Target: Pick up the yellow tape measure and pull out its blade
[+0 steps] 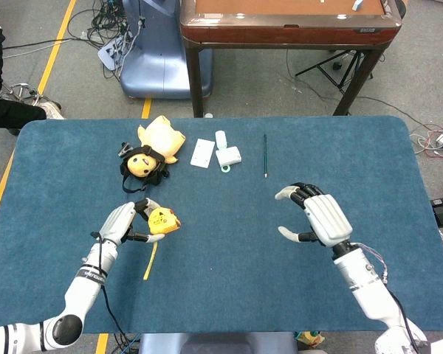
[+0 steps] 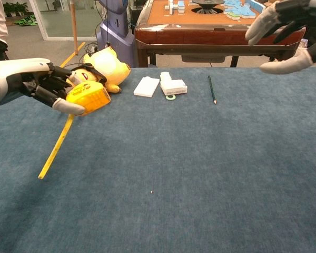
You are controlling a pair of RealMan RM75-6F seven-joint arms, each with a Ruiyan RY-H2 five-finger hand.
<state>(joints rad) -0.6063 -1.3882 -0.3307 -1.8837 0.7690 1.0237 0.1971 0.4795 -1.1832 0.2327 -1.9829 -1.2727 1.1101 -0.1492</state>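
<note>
Head cam sits high, looking steeply down so the whole blue table (image 1: 295, 147) fits, near edge to far edge. Chest cam sits low at the near edge, facing across toward the far edge, much closer. Both share the far-edge clutter.

A matt, napped blue cloth tabletop (image 1: 221, 243) is showing a rough weave. The yellow plastic tape measure case (image 2: 87, 97) is looking smooth and slightly glossy. At upper left, the yellow plush toy (image 1: 161, 137) is looking soft beside glossy white plastic blocks (image 1: 228, 155).
</note>
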